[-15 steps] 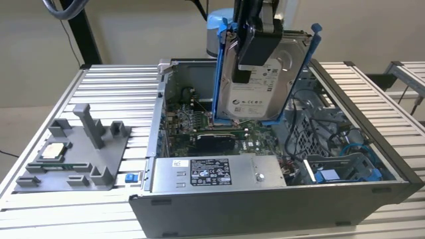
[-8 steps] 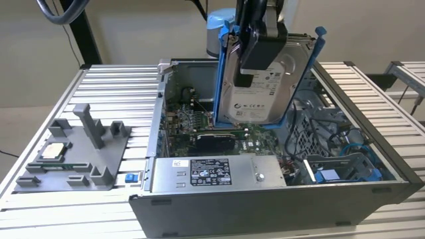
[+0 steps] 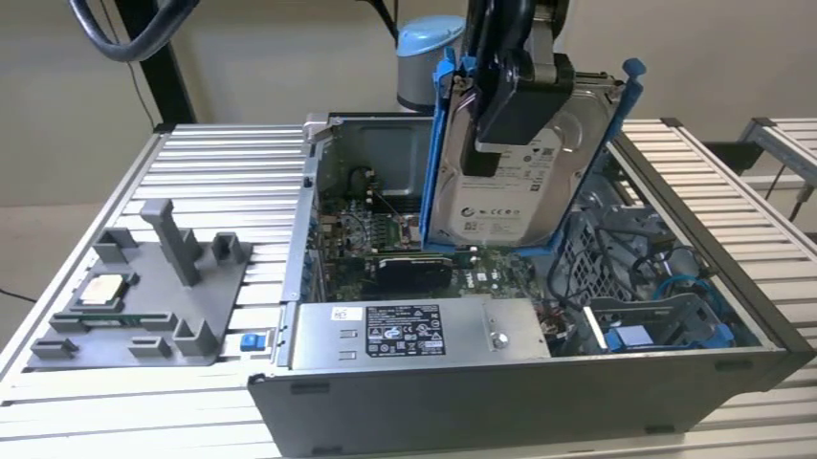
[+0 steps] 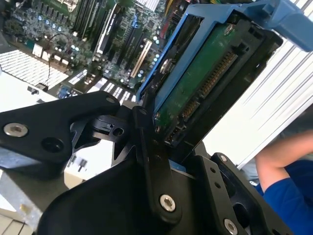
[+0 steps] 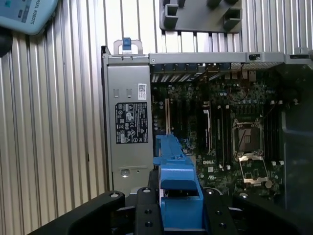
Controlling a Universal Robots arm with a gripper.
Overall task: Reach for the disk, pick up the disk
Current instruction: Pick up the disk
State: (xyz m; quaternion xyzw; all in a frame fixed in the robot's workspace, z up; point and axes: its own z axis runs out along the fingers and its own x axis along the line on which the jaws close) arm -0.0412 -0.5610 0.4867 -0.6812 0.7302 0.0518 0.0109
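Observation:
The disk (image 3: 511, 186), silver-grey with a white label and a bright blue bracket, hangs upright above the open computer case (image 3: 511, 406). My black gripper (image 3: 518, 96) is shut on its upper edge. In the second wrist view the disk's green circuit-board side (image 4: 205, 83) sits between the black fingers (image 4: 143, 132) of my gripper (image 4: 166, 142). The first wrist view looks down past the blue bracket (image 5: 176, 191), held in my gripper (image 5: 178, 208), onto the motherboard (image 5: 220, 127).
A grey fixture plate (image 3: 153, 296) with a small square chip (image 3: 102, 290) lies on the slatted table at the exterior view's left. The power supply (image 3: 408, 330) and a drive cage (image 3: 651, 325) sit inside the case. A person's arm in a blue sleeve (image 4: 281, 181) is nearby.

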